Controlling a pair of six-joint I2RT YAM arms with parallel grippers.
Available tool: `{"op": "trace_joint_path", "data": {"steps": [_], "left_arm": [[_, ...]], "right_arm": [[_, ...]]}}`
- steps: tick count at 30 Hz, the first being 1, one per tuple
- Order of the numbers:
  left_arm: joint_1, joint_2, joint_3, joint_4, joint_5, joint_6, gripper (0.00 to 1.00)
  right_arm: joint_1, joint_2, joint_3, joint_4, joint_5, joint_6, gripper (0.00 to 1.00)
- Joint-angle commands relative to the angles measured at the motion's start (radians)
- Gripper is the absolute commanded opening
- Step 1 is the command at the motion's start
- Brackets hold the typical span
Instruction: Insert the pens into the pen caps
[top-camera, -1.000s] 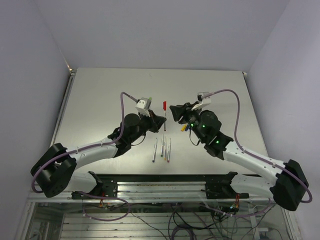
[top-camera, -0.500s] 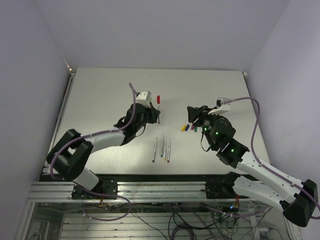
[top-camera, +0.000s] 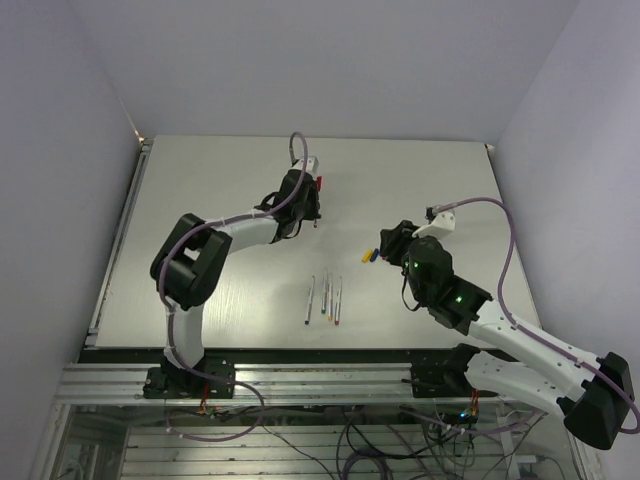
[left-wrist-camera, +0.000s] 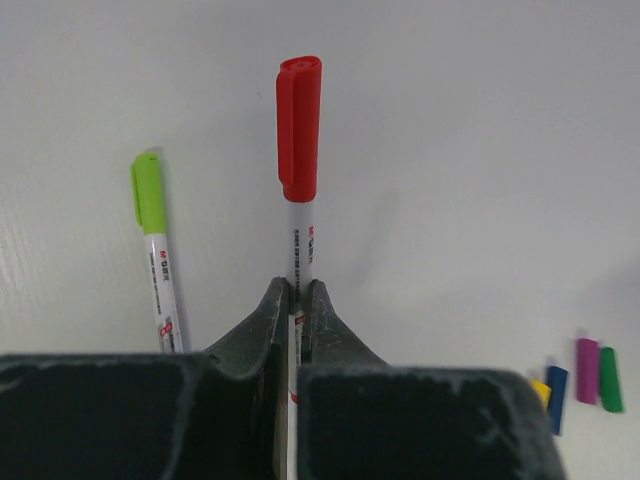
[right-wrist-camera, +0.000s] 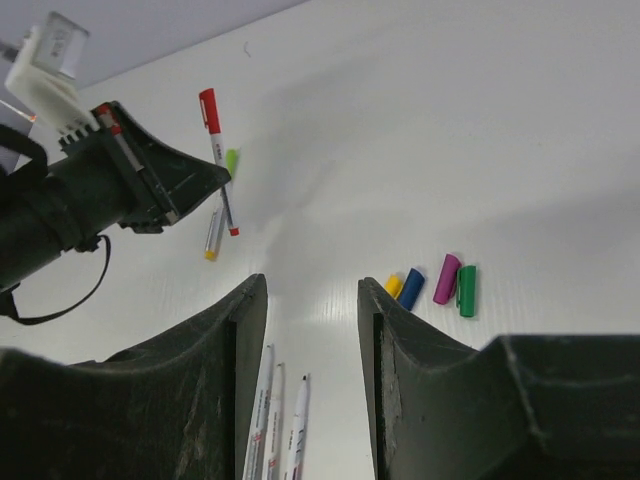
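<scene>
**Pens (top-camera: 310, 300): one clamped, the rest lying flat**

Red-capped pen (left-wrist-camera: 299, 235) clenched at the barrel in the left gripper (left-wrist-camera: 297, 290), over the far part of the table (top-camera: 200, 200), cap end forward. Beside it, flat on the surface, a lime-capped pen (left-wrist-camera: 160, 280). Nearer the arms, uncapped pens (right-wrist-camera: 262, 400) lying side by side. Off to the right, four loose pen caps (right-wrist-camera: 446, 279): yellow, blue, purple, green, huddled together. Right gripper (right-wrist-camera: 310, 290) released, grasping nothing, hanging just beside the caps.
</scene>
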Motion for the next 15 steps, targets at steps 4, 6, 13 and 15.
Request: {"op": "trace_joint_path", "data": {"steps": [4, 6, 13, 15], "left_arm": [[0.019, 0.120, 0.152, -0.208, -0.064, 0.040, 0.07], [0.025, 0.146, 0.181, -0.241, -0.080, 0.045, 0.07], [0.031, 0.201, 0.235, -0.311, -0.109, 0.036, 0.07], [0.031, 0.207, 0.235, -0.319, -0.122, 0.024, 0.07]], "right_arm": [[0.000, -0.001, -0.027, -0.024, 0.008, 0.054, 0.41], [-0.001, 0.009, -0.027, -0.028, 0.000, 0.062, 0.41], [-0.001, 0.033, -0.032, -0.013, -0.018, 0.074, 0.41], [-0.001, 0.039, -0.033, -0.008, -0.024, 0.077, 0.41]]}}
